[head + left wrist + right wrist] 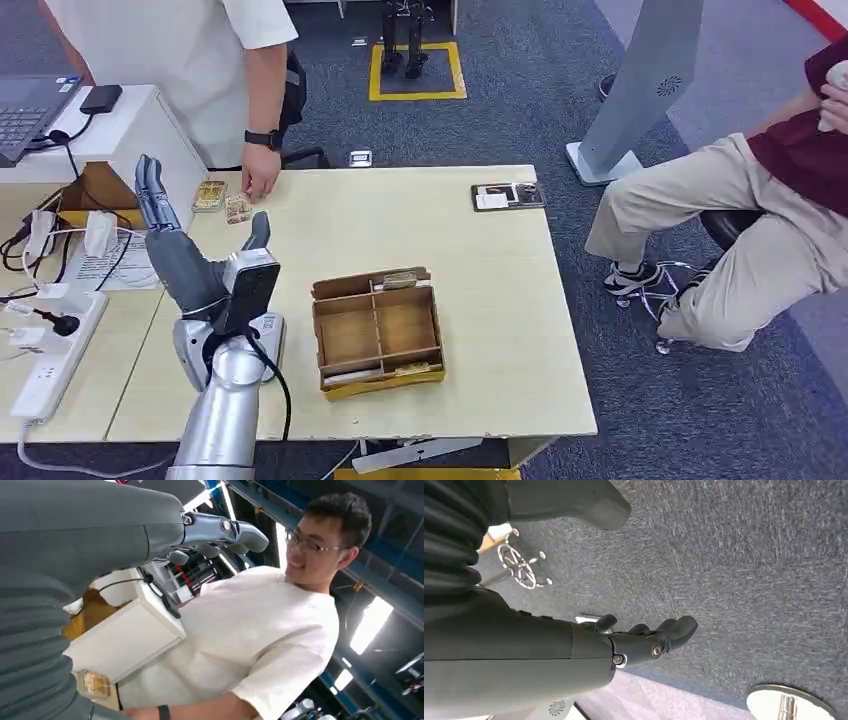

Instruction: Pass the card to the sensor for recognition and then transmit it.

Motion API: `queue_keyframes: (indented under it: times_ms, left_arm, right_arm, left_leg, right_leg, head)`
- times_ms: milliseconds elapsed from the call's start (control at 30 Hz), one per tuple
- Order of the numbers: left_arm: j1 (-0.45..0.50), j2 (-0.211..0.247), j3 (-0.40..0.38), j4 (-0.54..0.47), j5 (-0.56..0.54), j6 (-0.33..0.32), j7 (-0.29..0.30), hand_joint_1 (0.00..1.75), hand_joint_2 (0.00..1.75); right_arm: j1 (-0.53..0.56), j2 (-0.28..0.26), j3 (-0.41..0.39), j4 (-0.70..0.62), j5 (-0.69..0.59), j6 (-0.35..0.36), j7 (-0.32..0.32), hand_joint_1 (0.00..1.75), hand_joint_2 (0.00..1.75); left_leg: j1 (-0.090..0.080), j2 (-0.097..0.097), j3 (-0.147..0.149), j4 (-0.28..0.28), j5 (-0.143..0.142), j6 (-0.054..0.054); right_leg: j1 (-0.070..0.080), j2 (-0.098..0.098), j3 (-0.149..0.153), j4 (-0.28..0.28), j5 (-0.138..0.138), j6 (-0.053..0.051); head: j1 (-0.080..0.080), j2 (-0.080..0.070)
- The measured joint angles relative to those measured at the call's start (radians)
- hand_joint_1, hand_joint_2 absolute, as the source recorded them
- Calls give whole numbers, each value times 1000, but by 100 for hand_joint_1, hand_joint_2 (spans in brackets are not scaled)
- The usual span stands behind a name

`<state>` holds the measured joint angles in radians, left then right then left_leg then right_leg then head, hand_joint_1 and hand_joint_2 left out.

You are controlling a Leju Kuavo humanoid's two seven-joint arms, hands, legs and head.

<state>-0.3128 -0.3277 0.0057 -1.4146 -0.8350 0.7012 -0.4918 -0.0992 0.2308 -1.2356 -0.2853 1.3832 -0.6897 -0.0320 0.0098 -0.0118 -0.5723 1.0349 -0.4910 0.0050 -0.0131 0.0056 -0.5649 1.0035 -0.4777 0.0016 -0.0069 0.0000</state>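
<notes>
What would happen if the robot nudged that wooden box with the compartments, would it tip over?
The wooden divided box looks low and wide, sitting flat on the table, so it would probably slide rather than tip. Its thin partitions suggest it is fairly light and stiff. The small items lying in its compartments might shift if it is pushed sharply.

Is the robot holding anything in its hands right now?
No. The left hand is raised with fingers spread and empty; the right hand hangs over the carpet, empty too.
</notes>
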Motion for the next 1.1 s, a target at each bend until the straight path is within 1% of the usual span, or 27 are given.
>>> queue_keyframes:
  times_ms: [167, 200, 367, 400, 500, 600, 700, 800, 933, 1100]
  left_arm:
    - [48, 12, 0, -87, 86, 0, -70, 0, 175]
    - [64, 14, 0, -106, 97, 0, -82, 0, 0]
    - [131, 27, 0, -200, 216, 0, -121, 0, 0]
    - [146, 29, 0, -220, 235, 0, -129, 0, 175]
    - [195, 34, 0, -274, 297, 0, -153, 0, 175]
    - [250, 37, 0, -332, 382, 0, -184, 0, 175]
    - [295, 39, 0, -378, 431, 0, -203, 0, 175]
    - [341, 39, 0, -421, 464, 0, -208, 0, 175]
    - [369, 38, 0, -451, 482, 0, -209, 0, 175]
    - [414, 36, 0, -496, 574, 0, -209, 0, 175]
  right_arm:
    - [2, 2, -10, -12, -10, 0, -2, 0, 175]
    - [2, 2, -13, -15, -10, 0, -2, 0, 175]
    - [3, 10, -35, -33, -16, 0, -2, 0, 175]
    - [3, 11, -40, -38, -18, 0, -2, 0, 175]
    - [6, 17, -56, -50, -19, 0, 1, 0, 175]
    - [6, 27, -77, -65, -22, 0, 2, 0, 175]
    - [6, 41, -98, -82, -22, 0, 2, 0, 175]
    - [6, 52, -116, -94, -18, 0, 2, 0, 175]
    - [5, 58, -131, -103, -14, 0, 2, 0, 175]
    - [5, 66, -152, -116, -6, 0, 1, 0, 175]
  left_leg:
    - [0, 0, 0, 0, 0, 0]
    - [0, 0, 0, 0, 0, 0]
    - [0, 0, 0, 0, 0, 0]
    - [0, 0, 0, 0, 0, 0]
    - [0, 1, 0, 0, 0, 0]
    - [0, 0, 0, 0, 0, 0]
    - [0, 0, 0, 0, 0, 0]
    - [0, 0, 0, 0, 0, 0]
    - [0, 0, 0, 0, 0, 0]
    - [0, 0, 0, 0, 0, 0]
  right_leg:
    - [0, 0, 0, 0, 0, 0]
    - [0, 0, 0, 0, 0, 0]
    - [0, 0, 0, 0, 0, 0]
    - [0, 0, 0, 0, 0, 0]
    - [0, 0, 0, 0, 0, 0]
    - [0, 0, 0, 0, 0, 0]
    - [0, 0, 0, 0, 0, 0]
    - [0, 0, -1, 0, -1, 0]
    - [0, 0, 0, 0, 0, 0]
    - [0, 0, 0, 0, 0, 0]
  head:
    - [0, 0]
    - [0, 0]
    - [0, 0]
    - [0, 0]
    - [0, 0]
    - [0, 0]
    - [0, 0]
    - [0, 0]
    - [0, 0]
    - [0, 0]
